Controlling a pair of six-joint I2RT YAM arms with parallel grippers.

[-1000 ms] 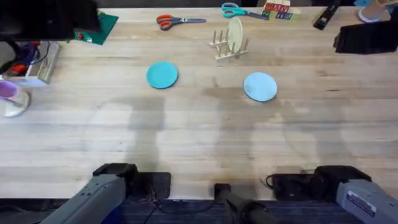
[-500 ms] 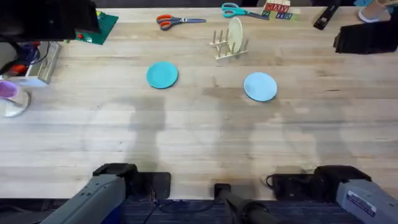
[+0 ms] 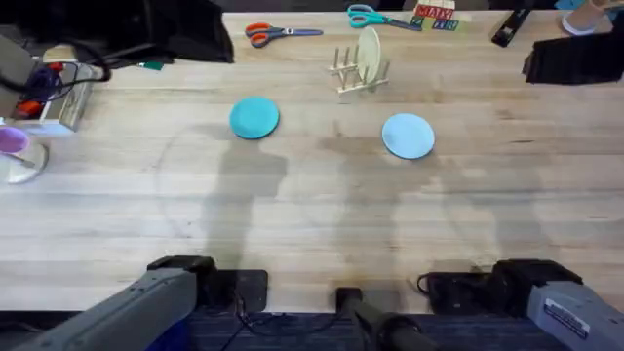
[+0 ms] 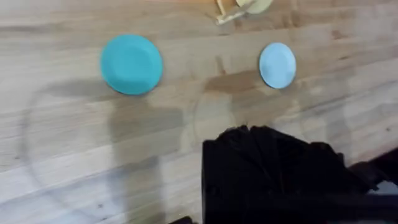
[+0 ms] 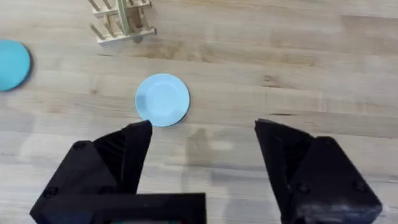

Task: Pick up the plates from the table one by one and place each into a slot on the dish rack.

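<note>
At the bottom edge of the right wrist view we see the right gripper (image 5: 202, 162) with its two black fingers spread wide apart and nothing between them; the lower parts of both fingers are cut off by the frame. Just beyond the gap lies the pale blue plate (image 5: 162, 99), flat on the table (image 5: 298, 68).

In the left wrist view a dark, blurred mass covers the lower centre of the frame, and the left gripper is closed.

We count two plates to be moved. In the overhead view the teal plate (image 3: 254, 117) lies left of centre and the pale blue one right of centre, well apart, both flat, round and plain.

We count one dish rack (image 3: 357, 74), at the upper centre of the overhead frame, beyond both plates. A cream plate (image 3: 369, 55) stands upright between its pegs. In the right wrist view the rack is cut off at the top edge.

We count two pairs of scissors (image 3: 281, 33) along the far table edge.
</note>
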